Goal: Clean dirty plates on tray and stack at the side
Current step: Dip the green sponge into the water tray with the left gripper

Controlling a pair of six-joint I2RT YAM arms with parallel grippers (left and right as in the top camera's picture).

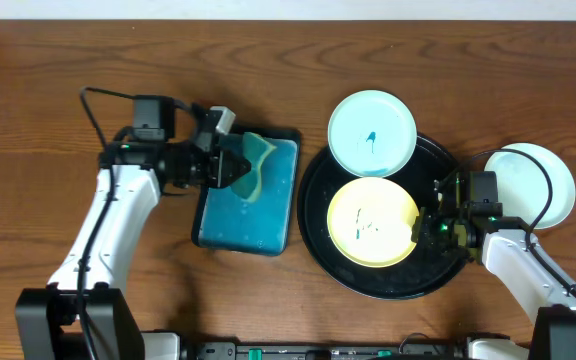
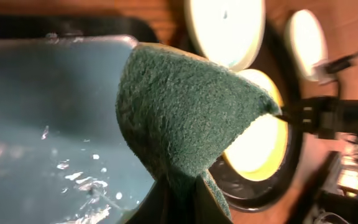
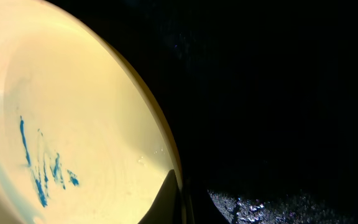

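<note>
The soft green scouring pad [image 2: 185,112] hangs pinched in the left claw [image 1: 238,165]; the right claw [image 1: 430,226] clamps the rim of the stiff, probably slippery yellow plate [image 1: 358,205].

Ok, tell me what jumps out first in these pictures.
The left hand pinches a green scouring pad over the teal tray, which glistens with water. On the black tray, the right hand grips the rim of a yellow plate streaked with blue scribbles.
</note>
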